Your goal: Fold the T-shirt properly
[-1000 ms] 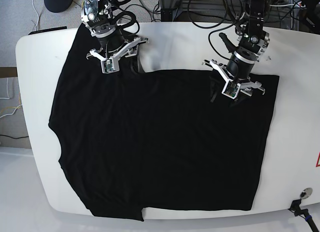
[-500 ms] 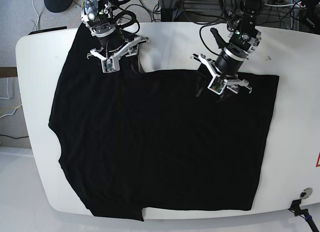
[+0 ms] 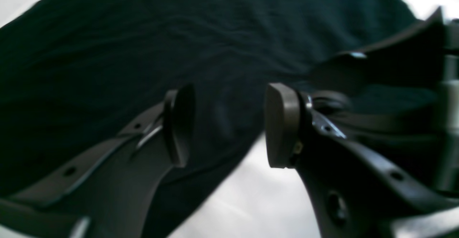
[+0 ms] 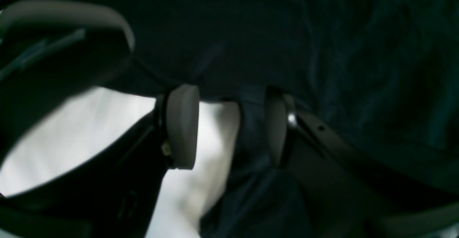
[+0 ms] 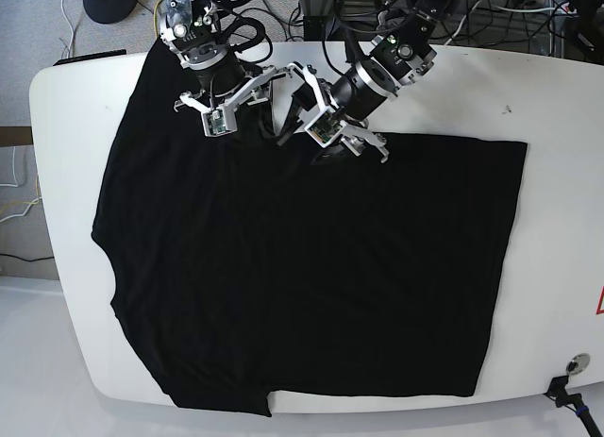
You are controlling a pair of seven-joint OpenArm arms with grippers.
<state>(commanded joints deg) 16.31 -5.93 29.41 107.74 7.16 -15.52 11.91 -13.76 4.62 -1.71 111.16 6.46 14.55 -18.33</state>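
The black T-shirt (image 5: pixel 302 267) lies spread flat over the white table (image 5: pixel 566 126), nearly as wide as the table. My right gripper (image 5: pixel 226 111) is open at the shirt's back edge, left of centre. In the right wrist view its pads (image 4: pixel 181 127) straddle a raised fold of the shirt (image 4: pixel 247 141) and bare table (image 4: pixel 89 141), without closing on it. My left gripper (image 5: pixel 321 140) is open just to its right, over the same back edge. In the left wrist view its pads (image 3: pixel 283 123) hover over the shirt's edge (image 3: pixel 143 33) and the table (image 3: pixel 251 195).
Cables and stand bases crowd the floor behind the table's back edge (image 5: pixel 321 22). A small black clamp (image 5: pixel 571 399) sits at the front right corner. The two arms are close together at the back centre-left.
My left gripper has swept left along the shirt's back edge, from the right part to beside the right gripper. The right gripper has shifted only slightly. The shirt lies as before.
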